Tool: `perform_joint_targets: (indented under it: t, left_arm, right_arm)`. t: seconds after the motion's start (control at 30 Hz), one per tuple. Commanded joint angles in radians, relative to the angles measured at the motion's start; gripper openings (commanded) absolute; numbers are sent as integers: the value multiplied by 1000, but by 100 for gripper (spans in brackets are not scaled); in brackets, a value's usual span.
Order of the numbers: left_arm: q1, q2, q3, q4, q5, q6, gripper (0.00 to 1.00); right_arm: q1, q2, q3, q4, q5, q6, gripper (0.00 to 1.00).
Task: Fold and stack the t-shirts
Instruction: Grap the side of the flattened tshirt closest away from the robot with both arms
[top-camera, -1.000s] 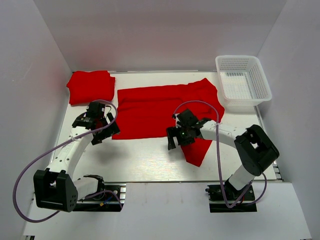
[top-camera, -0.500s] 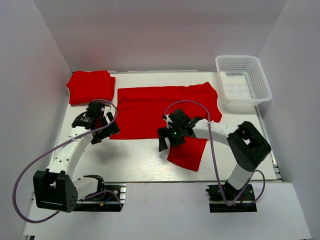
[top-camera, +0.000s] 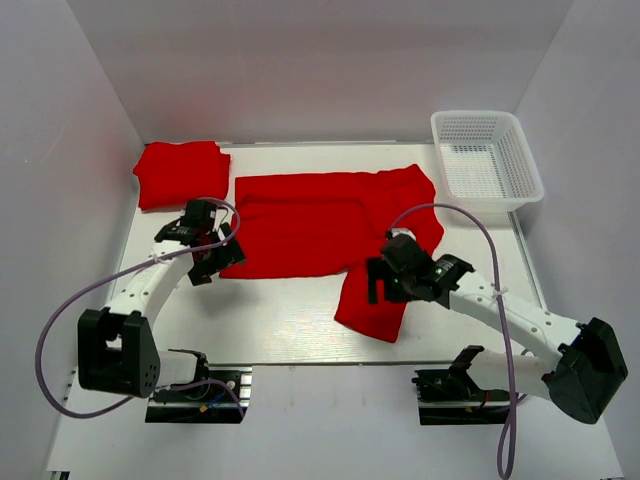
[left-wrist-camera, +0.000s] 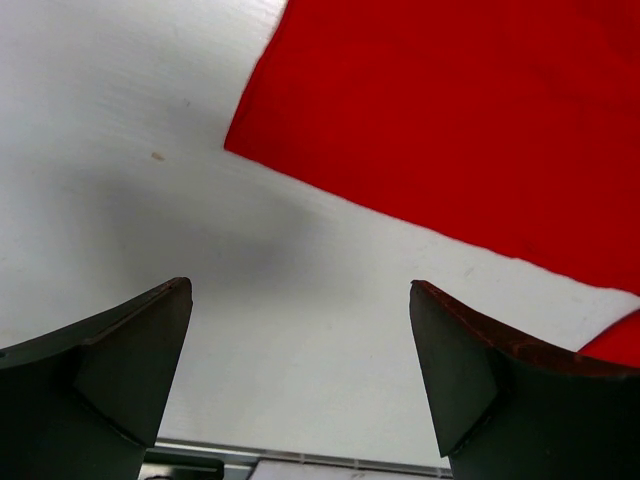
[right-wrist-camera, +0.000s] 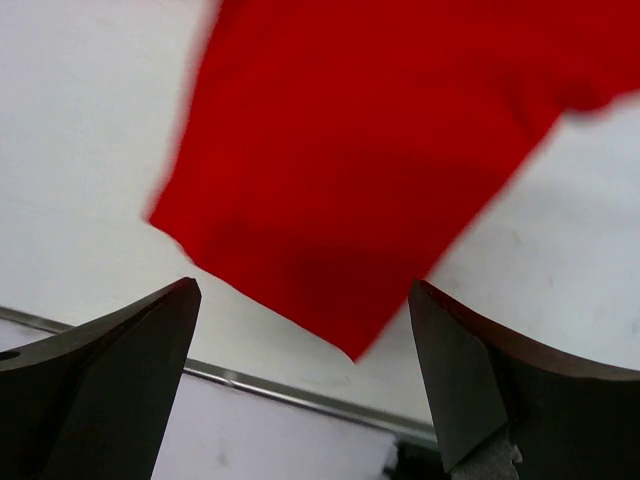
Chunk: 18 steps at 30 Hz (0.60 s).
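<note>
left pincer (left-wrist-camera: 300, 288) wide open, nothing between its jaws; it hangs over bare table (top-camera: 280, 320) just off the near-left corner of the spread t-shirt (top-camera: 310, 225); in the left wrist view that corner lies ahead of the fingertips, apart from them; right pincer (right-wrist-camera: 305, 287) also wide open, gripping nothing, over the near-right part of the same shirt; red cloth fills the view ahead of its fingers but none is pinched; the spread t-shirt lies flat across the middle of the table, long side running left to right, with one flap reaching from its right half toward the near edge; that flap lies flat on the table and ends in a blunt corner short of the edge; folded t-shirt (top-camera: 182, 172) sits at the far-left corner as a compact squarish red bundle, a narrow strip of table between it and the spread one; cannot tell if the bundle is one shirt or more; basket (top-camera: 487, 160), white plastic mesh, upright at the far-right corner, just beside the spread shirt's far-right end; its interior shows only white mesh floor and walls.
</note>
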Motion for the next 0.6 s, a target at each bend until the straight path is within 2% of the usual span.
perform_joint_targets:
  t: [0.0,0.2,0.43,0.57]
  left_arm:
    - [7,28,-11,80,3,-44,100]
    - [16,88,-70,152,-108,-88,100]
    - [25,158,-71,199,-197,-108,100]
    - [36,180,-93,236,-197,-108,100]
  right_arm:
    - [1,-69,-78,-197,116,180,91]
    - [-2,-146,-187,-136,123,312,91]
    - [0,-91,-165,-176,123,324,91]
    - [-2,-91,-162,-163,123,323,91]
